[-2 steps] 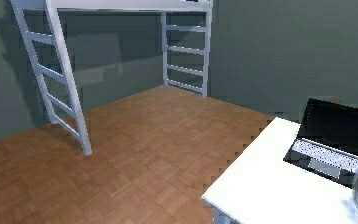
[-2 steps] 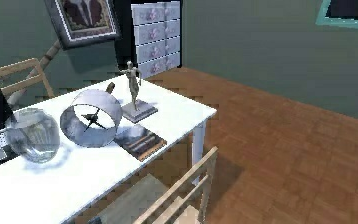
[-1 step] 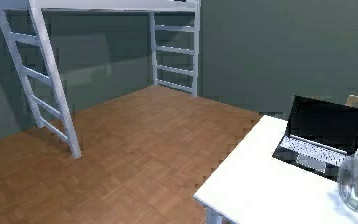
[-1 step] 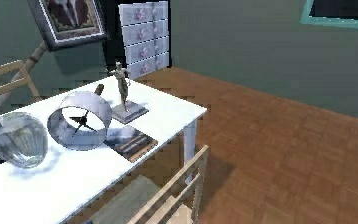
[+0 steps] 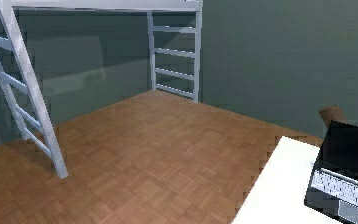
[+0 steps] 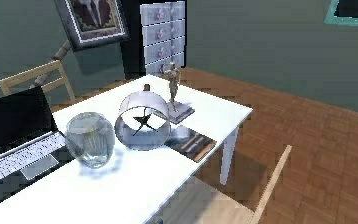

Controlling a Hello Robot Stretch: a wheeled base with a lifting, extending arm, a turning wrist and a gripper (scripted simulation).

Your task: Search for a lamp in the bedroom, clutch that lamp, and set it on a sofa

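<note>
In the arm side view a white table (image 6: 212,118) carries several things. A white ring-shaped object with a dark cross inside (image 6: 144,117) stands near its middle. Left of that is a clear glass vase (image 6: 90,139), and behind it a small brown statuette (image 6: 172,84) on a pale base. An open black laptop (image 6: 21,135) sits at the table's left end. Beyond the table's far left, a small grey-brown cone shape (image 6: 62,48) pokes up by the wall; I cannot tell whether it is a lamp.
A white loft bed with two ladders (image 5: 175,57) (image 5: 25,95) stands over wooden floor (image 5: 147,150). The table corner and laptop (image 5: 343,165) show at the forward view's right. Wooden chairs (image 6: 39,79) (image 6: 267,190) flank the table. A framed picture (image 6: 92,20) and a white drawer unit (image 6: 163,38) line the wall.
</note>
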